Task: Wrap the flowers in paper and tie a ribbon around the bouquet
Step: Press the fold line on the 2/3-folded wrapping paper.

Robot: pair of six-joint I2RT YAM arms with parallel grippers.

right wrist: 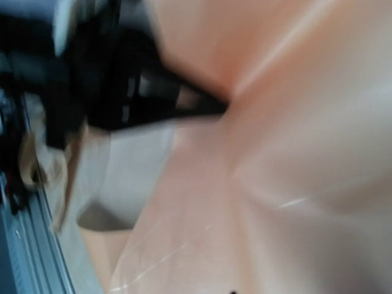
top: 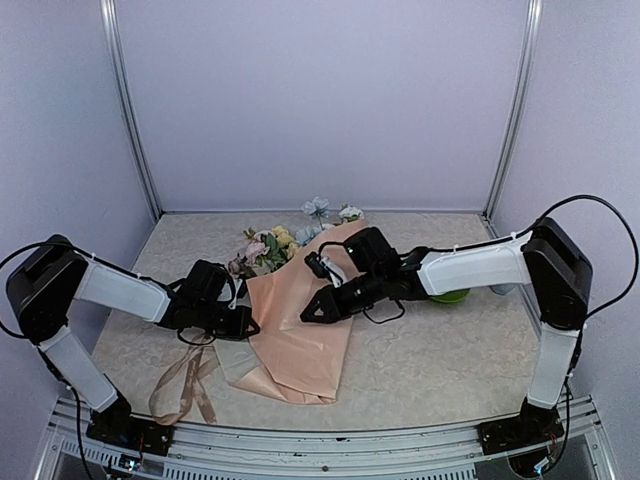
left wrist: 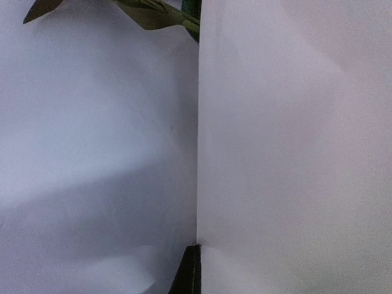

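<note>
While the paper (top: 300, 330) lies between both grippers, long axis far to near, flowers (top: 270, 248) at its far end, the left gripper (top: 246, 325) is clenched on its left edge. Right gripper (top: 312, 312): over paper's middle, grip not discernible. Ribbon (top: 185, 385): near-left, closer to the left gripper.

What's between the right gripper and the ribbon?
The paper wrapped over the flowers, plus the left gripper pinching its left edge. The ribbon lies front-left, past both from the right gripper.
</note>
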